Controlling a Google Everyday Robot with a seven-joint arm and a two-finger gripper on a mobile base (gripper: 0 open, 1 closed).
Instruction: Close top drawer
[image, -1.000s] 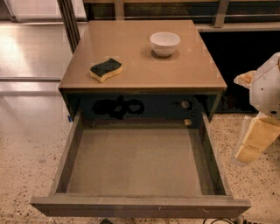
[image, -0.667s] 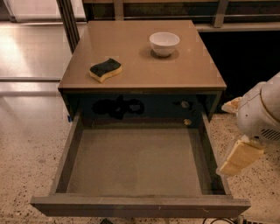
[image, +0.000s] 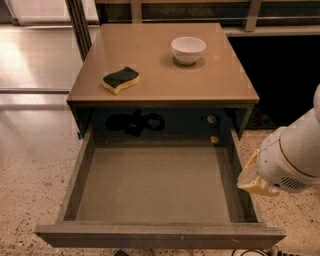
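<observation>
- The claw (image: 251, 181) has slid in from the right over the last second. It was hanging well out over the floor and now sits low, right up against the right side wall of the drawer (image: 155, 186), about halfway along its length.
- I honestly can't tell whether the claw is apart or together, since only a pale yellowish tip pokes out from under the fat white arm (image: 292, 161). It isn't clamped on anything I can see.
- The arm has dropped and swung in with it, so it's filling more of the right side than it did a moment ago.
- The drawer hasn't budged. It's pulled all the way out toward me, with the grey bottom bare and the flat front down at the near edge.
- So the closing push hasn't started, and my guess is this is just the approach.
- I'd say it's on the wrong face for a shove, though. The side wall won't slide anything shut, so it probably has to come round to the front panel and push toward the cabinet.
- Up on the cabinet top (image: 165, 80), the sponge (image: 120, 79) and the white bowl (image: 188, 49) sit where they were, well clear of the arm.
</observation>
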